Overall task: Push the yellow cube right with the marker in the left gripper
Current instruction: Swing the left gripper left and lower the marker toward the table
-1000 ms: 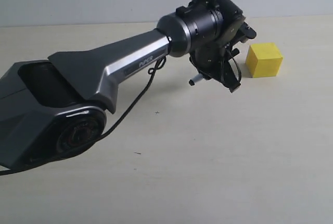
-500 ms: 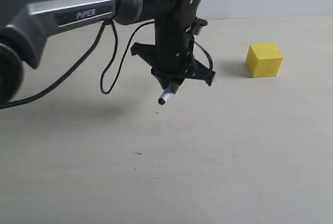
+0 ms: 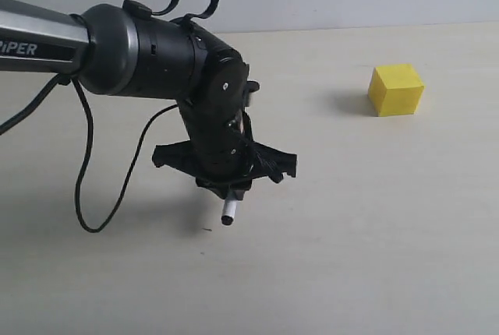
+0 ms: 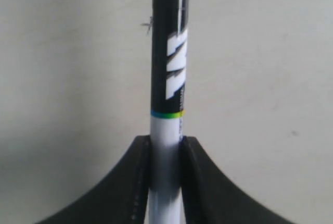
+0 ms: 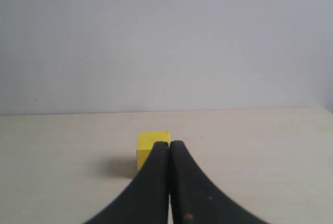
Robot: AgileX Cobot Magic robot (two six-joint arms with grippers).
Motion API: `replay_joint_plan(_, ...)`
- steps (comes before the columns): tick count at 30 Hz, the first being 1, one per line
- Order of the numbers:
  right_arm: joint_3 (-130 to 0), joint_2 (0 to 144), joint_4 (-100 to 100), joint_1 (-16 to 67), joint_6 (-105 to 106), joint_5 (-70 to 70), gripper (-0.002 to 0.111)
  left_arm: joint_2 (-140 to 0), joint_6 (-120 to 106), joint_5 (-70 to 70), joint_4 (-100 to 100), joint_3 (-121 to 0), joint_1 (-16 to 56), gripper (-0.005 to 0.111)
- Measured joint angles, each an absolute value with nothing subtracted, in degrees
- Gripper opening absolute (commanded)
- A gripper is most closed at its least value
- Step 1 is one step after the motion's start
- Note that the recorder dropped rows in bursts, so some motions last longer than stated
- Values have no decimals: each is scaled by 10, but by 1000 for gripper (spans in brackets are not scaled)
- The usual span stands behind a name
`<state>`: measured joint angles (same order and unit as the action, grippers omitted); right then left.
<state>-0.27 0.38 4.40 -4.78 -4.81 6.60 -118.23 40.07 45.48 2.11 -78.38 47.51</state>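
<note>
the left gripper [image 3: 228,183] clamps the marker [image 3: 229,212], tip down near the table [image 3: 351,234], well apart from the yellow cube [image 3: 396,89] off to its right. a sweep held too high could pass over the cube, and an off-centre touch could spin it. the right gripper [image 5: 169,148] is pressed closed on nothing

Marker [image 3: 228,212] poking down out of the left gripper [image 3: 231,184], well apart from the cube [image 3: 397,89] sitting further back on the right

Reaches in from the left with the left gripper [image 3: 231,190] turned downward, jaws clamped on the marker [image 4: 166,78]. Holds the right gripper [image 5: 169,148] level, jaws pressed together.
</note>
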Motion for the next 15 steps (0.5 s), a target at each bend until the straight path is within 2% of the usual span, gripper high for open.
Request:
replay_joint_plan(6,-3,4,44,-48,-48,66,0,-1183,475,444,6,-783,443,0)
replay_joint_plan(15,-3,4,44,-48,-48,66,0,-1204,470,403,-19,-783,442,0)
